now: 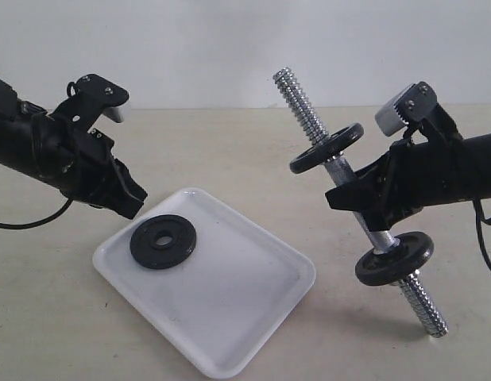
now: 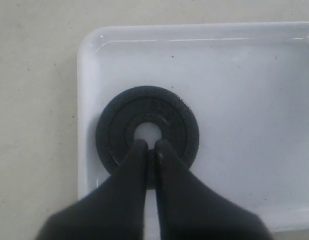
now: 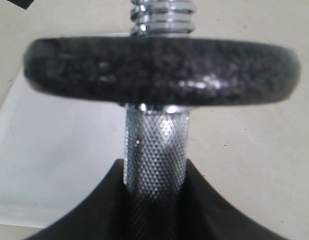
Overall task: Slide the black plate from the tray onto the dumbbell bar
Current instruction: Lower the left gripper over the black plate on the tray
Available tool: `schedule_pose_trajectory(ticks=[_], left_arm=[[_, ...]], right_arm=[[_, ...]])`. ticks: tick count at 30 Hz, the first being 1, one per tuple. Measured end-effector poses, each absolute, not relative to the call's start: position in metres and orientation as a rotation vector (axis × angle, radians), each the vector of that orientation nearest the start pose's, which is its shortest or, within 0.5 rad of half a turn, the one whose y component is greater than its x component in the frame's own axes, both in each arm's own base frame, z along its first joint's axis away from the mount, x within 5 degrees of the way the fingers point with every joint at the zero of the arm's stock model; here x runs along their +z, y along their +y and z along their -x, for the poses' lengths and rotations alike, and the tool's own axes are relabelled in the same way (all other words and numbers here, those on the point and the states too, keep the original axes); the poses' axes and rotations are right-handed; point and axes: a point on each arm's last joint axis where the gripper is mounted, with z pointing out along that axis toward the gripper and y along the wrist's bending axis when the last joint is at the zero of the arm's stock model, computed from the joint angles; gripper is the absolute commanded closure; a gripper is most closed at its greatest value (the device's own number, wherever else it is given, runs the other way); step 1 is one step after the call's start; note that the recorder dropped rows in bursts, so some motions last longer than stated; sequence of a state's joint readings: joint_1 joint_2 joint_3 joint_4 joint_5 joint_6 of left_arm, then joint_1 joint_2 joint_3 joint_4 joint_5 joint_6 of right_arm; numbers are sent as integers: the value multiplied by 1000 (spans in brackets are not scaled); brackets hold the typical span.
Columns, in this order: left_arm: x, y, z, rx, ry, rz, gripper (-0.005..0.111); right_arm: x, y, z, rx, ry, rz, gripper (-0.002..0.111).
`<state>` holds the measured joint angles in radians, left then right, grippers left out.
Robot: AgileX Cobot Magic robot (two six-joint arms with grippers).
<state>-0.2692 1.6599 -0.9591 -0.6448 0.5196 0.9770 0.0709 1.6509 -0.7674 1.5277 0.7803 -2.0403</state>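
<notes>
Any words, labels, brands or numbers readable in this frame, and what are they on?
No text can be read here.
The black plate: faint raised marks between its inner ring and rim, too blurred to read.
The tray: no text visible.
The dumbbell bar and the discs on it: no text visible.

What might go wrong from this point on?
1. The left gripper is shut, with its tips at the centre hole of the black plate. The plate lies flat on the glossy tray, so it may skid or slip loose when picked up.
2. The right gripper holds the dumbbell bar tilted. The plate's hole could miss the free end or snag on its coarse threads.
</notes>
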Motion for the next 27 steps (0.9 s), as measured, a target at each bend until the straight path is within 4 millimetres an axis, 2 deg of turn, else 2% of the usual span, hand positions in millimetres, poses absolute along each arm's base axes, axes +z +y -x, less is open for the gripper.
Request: schedule_pose_trajectory(ticks=[10, 22, 24, 27], left_arm=[[177, -114, -309, -357, 2469, -992, 102], [176, -114, -309, -355, 2466, -1000, 102], [176, -114, -309, -354, 2466, -1002, 97], [176, -113, -309, -350, 2462, -1012, 78]], right_arm=[[190, 85, -287, 655, 1953, 1068, 108], [187, 83, -285, 611, 1951, 1144, 108], [187, 83, -285, 605, 1953, 1147, 108], [187, 83, -285, 604, 1953, 1151, 108]])
